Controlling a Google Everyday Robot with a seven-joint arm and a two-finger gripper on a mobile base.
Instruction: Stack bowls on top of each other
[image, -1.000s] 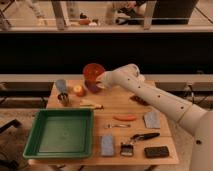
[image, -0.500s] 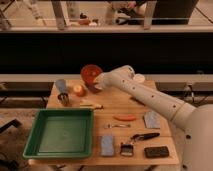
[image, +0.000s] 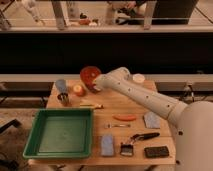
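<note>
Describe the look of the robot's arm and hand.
The arm is a thick, smooth, cream-white tube with rounded joints and a row of small dark dots along its side, widening into a bulky white body. No loose cables show. The hand, at the far side of the table against the red bowl, is the same pale colour.
</note>
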